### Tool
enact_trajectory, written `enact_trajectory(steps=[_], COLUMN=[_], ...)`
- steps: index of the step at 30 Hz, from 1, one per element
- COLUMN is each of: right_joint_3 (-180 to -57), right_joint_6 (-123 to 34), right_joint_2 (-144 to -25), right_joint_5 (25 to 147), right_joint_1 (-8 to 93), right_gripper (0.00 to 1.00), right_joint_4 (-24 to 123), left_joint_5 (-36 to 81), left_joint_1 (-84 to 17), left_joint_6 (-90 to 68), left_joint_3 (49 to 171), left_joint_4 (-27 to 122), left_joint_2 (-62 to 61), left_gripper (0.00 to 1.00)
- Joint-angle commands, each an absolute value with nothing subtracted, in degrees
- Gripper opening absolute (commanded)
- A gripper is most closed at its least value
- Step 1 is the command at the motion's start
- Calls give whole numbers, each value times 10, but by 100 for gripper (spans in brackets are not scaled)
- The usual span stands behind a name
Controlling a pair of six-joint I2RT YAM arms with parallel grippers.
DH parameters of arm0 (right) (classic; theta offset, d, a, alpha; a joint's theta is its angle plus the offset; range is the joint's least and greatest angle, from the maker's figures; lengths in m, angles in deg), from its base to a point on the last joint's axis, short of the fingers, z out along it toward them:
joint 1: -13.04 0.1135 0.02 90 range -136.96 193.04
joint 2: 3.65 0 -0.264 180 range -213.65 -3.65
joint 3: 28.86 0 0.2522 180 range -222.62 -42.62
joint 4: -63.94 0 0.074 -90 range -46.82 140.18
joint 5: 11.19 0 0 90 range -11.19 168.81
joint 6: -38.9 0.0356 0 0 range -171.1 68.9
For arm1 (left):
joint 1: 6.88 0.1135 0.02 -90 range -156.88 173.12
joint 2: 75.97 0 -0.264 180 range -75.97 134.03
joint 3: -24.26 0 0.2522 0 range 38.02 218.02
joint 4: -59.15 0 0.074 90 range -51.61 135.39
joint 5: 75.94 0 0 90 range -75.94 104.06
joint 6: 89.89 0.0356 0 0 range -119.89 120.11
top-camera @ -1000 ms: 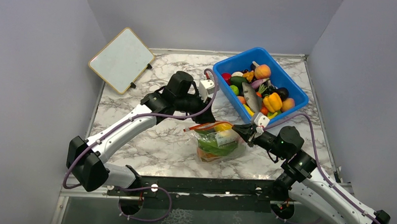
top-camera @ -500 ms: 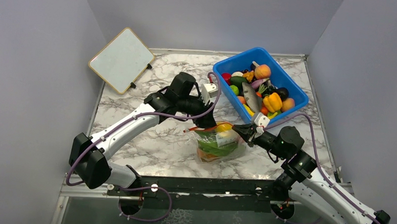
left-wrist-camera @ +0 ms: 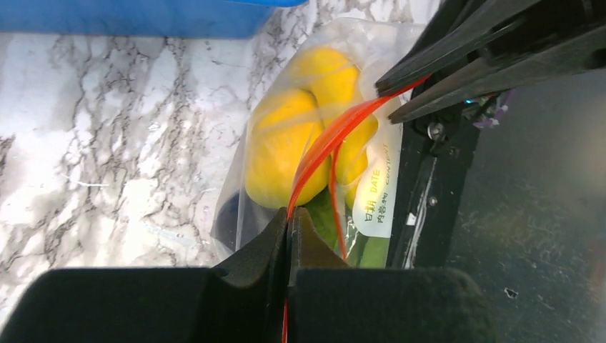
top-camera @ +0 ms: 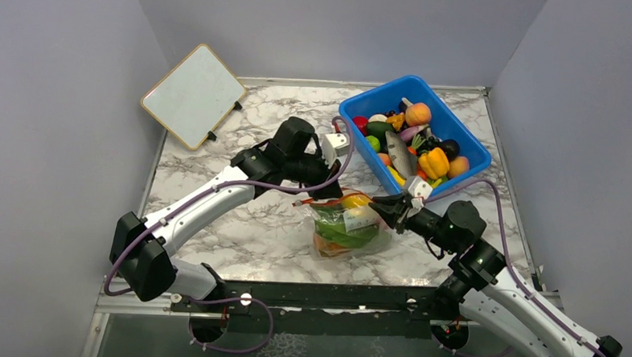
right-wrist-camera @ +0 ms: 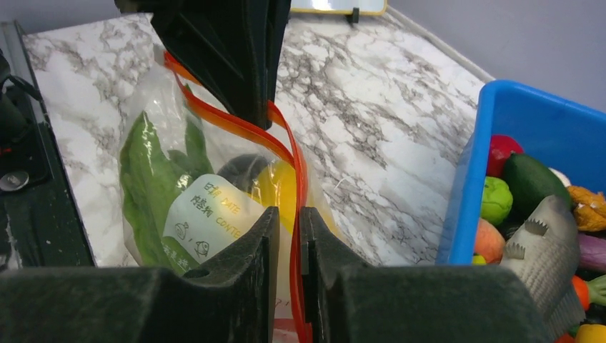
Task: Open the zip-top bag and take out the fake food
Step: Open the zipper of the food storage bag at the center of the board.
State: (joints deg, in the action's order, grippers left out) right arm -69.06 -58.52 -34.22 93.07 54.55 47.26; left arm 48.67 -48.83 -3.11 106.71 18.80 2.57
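The zip-top bag [top-camera: 347, 226] lies at the table's middle front, its red-orange zip strip [left-wrist-camera: 336, 134] facing up. Through the plastic I see fake food: a yellow fruit [left-wrist-camera: 280, 153] and a long green leaf [right-wrist-camera: 143, 186]. My left gripper [top-camera: 326, 197] is near the middle of the bag's mouth. In the left wrist view, my left gripper [left-wrist-camera: 289, 218] is shut on one layer of the strip. My right gripper [top-camera: 378, 204] is at the right end. Its jaws [right-wrist-camera: 289, 214] stand slightly apart, with the strip's joined end in the gap.
A blue bin [top-camera: 378, 91] full of toy fruit, vegetables and a grey fish [top-camera: 400, 152] stands just behind the right gripper. Its wall [right-wrist-camera: 464, 186] is close beside the bag. A small whiteboard [top-camera: 193, 95] leans at the back left.
My left gripper shut on the zip strip. My right gripper's jaws eased apart a little around the strip.
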Motion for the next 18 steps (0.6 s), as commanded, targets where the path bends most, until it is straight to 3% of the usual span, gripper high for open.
enact_trajectory(steps=[1,4,8,14,18], right_joint_3=[-741,-780,-830,-883,-916], right_joint_6=[-489,-412,-291,-184,-119], right_joint_2=[-340,-361,-402,-493,-572], right_joint_5=[911,904,891,982,975], right_joint_1=[545,545,545,545,545], right_gripper=[26,37,41,42,46], right_joint_4=[506,488,461,468,429], left_joint_5=[404,319,198,156,141], left_joint_1=[-488,-487,-470,-462,-462], left_joint_6=[-51,-74,-101,-100,-129], left_joint_3=[1082,1073,1068,1078,1081], left_joint_4=[201,197,176,141,120], left_joint_2=[-7,-35,-79,-123,-133], left_gripper=[0,0,0,0,0])
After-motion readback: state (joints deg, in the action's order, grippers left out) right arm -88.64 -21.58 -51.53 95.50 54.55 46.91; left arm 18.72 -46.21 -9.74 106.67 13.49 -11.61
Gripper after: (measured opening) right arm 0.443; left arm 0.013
